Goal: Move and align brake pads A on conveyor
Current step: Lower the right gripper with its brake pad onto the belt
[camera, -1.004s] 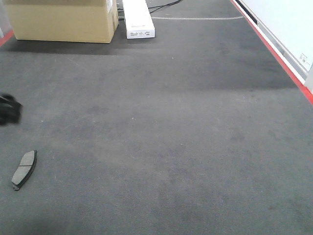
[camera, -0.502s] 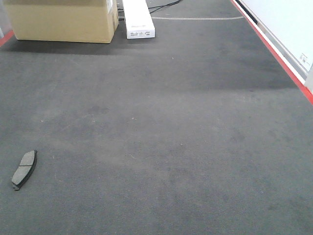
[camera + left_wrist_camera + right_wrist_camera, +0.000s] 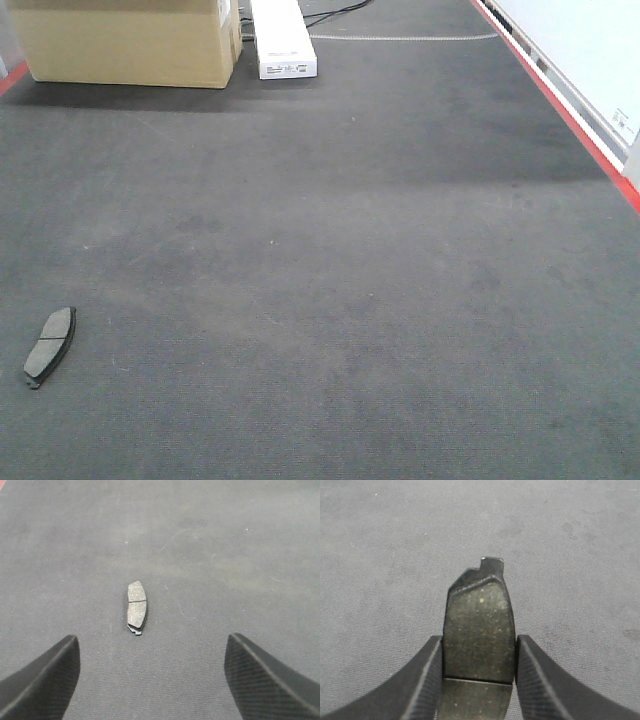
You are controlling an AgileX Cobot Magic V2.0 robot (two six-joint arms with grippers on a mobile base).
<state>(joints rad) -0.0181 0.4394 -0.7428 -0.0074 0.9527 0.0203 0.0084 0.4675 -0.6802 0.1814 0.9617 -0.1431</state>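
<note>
Your fuzzy charcoal conveyor (image 3: 380,300) is wide open, red stripe (image 3: 560,105) down the right edge, cardboard box (image 3: 130,45) and white case (image 3: 283,40) at the far end, and one flat curved brake pad (image 3: 50,345) sits near the left edge, same spot as a second ago, but the dark blur beyond it is gone. Your left gripper (image 3: 152,647) is spread wide, that grooved pad lying untouched ahead of its jaws. Your right gripper (image 3: 479,650) is clamped on a second brake pad (image 3: 479,625), gritty face showing.
</note>
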